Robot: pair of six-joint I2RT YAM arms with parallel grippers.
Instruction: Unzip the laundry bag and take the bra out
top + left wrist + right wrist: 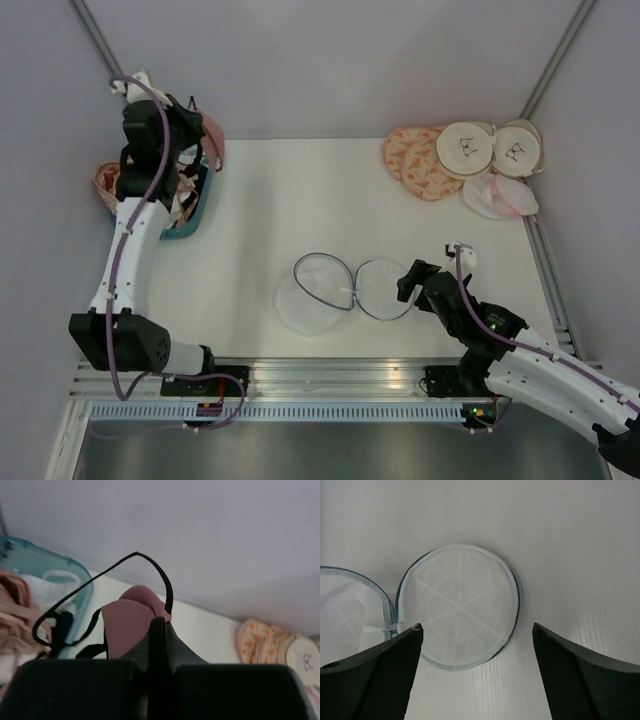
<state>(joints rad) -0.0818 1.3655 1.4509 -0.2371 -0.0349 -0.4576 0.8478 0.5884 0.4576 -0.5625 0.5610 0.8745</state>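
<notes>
Plainly unzipped laundry bag [310, 302], lid [386, 290] flat

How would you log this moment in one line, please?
bag: unzipped, lid flipped open | bra: held in left gripper, by basket | right gripper: open above lid

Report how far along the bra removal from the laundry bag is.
Done: the laundry bag lies unzipped, its round mesh lid flipped open beside it. In hand: the left end effector is shut on the pink bra, held up by the teal bin, well away from the bag; the right end effector hangs open over the lid. Left: probably only setting the bra down.
</notes>
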